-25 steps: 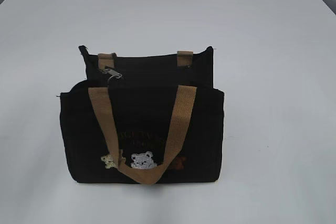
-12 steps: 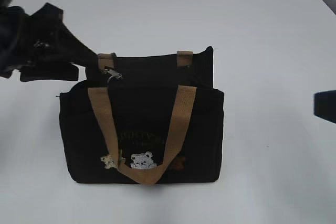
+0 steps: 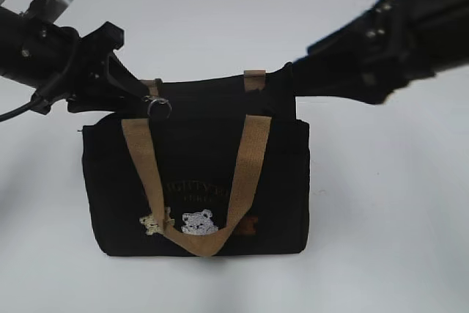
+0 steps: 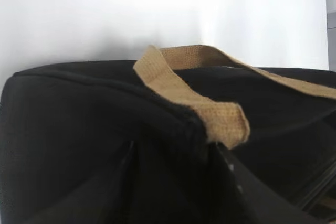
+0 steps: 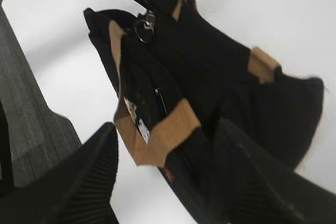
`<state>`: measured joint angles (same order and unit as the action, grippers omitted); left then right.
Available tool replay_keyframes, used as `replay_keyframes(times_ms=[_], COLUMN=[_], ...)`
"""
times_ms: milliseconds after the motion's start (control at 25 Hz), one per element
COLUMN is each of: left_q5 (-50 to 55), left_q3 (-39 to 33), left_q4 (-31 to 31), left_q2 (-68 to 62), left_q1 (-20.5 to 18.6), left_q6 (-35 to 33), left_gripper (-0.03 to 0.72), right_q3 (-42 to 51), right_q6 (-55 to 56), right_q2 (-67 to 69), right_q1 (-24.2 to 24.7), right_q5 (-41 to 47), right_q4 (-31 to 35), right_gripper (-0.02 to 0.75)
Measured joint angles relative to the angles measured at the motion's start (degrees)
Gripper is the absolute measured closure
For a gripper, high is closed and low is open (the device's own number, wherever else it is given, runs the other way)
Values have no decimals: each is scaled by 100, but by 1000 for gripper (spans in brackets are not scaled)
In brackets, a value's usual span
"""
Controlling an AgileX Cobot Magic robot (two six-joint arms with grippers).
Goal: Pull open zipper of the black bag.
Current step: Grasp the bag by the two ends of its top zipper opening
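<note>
**Reaching in from both sides of the bag**

Look, both arms have just come in; a moment ago the black bag (image 3: 196,181) sat alone on the white surface (image 3: 381,240). Your left gripper (image 3: 135,93) is now at the bag's top left corner, right by the zipper (image 3: 157,105) pull and its ring. You cannot tell if its jaws are pinching anything. Your right gripper (image 5: 168,182) has its jaws spread, still in the air above the bag's right end. The zipper looks shut. Next you likely hold the bag and grab the pull.
</note>
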<state>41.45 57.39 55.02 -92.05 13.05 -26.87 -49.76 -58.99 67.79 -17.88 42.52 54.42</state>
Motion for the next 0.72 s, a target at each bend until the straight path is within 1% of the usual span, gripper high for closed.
replay_keyframes(times_ms=[80, 160, 200, 320, 480, 600, 720], left_q5=[-26, 19, 97, 356, 552, 603, 623], left_q3=[19, 47, 73, 222, 317, 318, 323], left_q4=[37, 44, 44, 19, 17, 18, 18], left_q2=[-7, -16, -23, -23, 105, 148, 148], left_q1=[21, 25, 25, 25, 25, 25, 25], left_q6=[-50, -164, -204, -257, -276, -283, -284], left_gripper=[520, 624, 646, 653, 653, 655, 655], right_q3=[-450, -944, -1175, -1730, -2187, -2351, -2450], right_q6=[-69, -135, -168, -207, -215, -220, -220], right_q2=[515, 962, 1189, 1741, 2293, 2631, 2896], right_q1=[-339, -697, -866, -1289, -1672, -1815, -1856], right_q5=[-81, -105, -104, -104, -104, -104, -139], right_q4=[-7, -38, -47, -261, -769, -1060, -1197], right_gripper=[284, 285, 288, 318, 380, 417, 435])
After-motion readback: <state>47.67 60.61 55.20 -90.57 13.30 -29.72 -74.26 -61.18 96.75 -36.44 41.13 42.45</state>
